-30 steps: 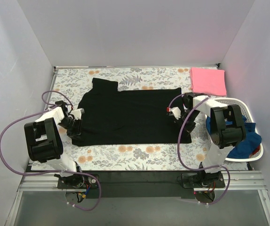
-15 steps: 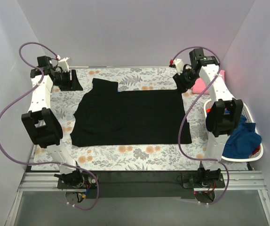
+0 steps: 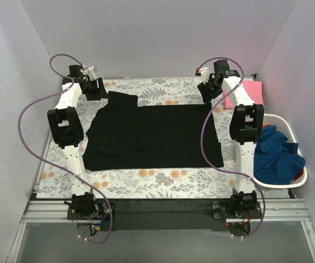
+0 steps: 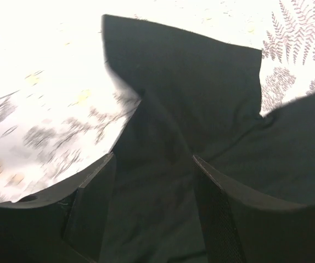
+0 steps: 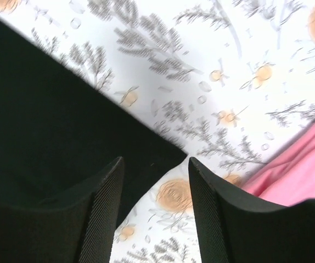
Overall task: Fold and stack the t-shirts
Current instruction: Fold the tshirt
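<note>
Grippers over the shirt's far corners

Black t-shirt (image 3: 152, 134) lies flat on the floral table (image 3: 163, 178). Left gripper (image 4: 153, 163) hangs over its far left sleeve, fingers spread. Right gripper (image 5: 155, 164), also spread, hangs over the far right corner, near a folded pink shirt (image 3: 244, 93). Blue clothes (image 3: 278, 159) fill the white basket (image 3: 303, 174) at right.

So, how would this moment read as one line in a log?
step: fold black shirt | left pincer: open over far sleeve | right pincer: open over far corner | pink cloth: far right
</note>
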Tool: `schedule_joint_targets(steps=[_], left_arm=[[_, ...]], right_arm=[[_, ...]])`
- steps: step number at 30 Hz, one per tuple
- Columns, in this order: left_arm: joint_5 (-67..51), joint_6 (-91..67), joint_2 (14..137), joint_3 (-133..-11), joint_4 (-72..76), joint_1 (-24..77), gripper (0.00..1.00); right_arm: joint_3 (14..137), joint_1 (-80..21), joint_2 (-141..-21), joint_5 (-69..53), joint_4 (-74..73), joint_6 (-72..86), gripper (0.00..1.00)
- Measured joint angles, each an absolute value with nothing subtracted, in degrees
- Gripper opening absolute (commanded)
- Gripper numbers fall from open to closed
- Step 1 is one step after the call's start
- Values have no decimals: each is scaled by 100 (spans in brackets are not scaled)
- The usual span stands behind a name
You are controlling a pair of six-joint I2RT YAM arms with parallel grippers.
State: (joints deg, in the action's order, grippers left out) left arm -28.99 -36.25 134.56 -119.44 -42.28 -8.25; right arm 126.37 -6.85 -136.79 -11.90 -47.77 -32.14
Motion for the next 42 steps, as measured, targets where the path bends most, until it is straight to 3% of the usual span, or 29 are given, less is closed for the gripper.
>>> schedule_joint_targets(steps=[7, 24, 30, 37, 42], left_arm=[[-2648, -3710, 13891, -12099, -4001, -482, 56], [-2309, -3736, 14129, -12197, -3765, -534, 58], [-2263, -3802, 14217, -12245, -3726, -537, 58], [-2174, -3883, 14464, -12591, -3592, -530, 58], [-2292, -3907, 14571, -12737, -3511, -506, 58]], right_arm=[[12379, -633, -13697, -1046, -3776, -3065, 60], [11712, -412, -13841, -1518, -3308, -2344, 56], [11710, -314, -13863, -1640, -3234, -2158, 38], [11568, -239, -13861, -1918, -3022, -2082, 4], [11531, -222, -13850, -2025, -2978, -2102, 1]])
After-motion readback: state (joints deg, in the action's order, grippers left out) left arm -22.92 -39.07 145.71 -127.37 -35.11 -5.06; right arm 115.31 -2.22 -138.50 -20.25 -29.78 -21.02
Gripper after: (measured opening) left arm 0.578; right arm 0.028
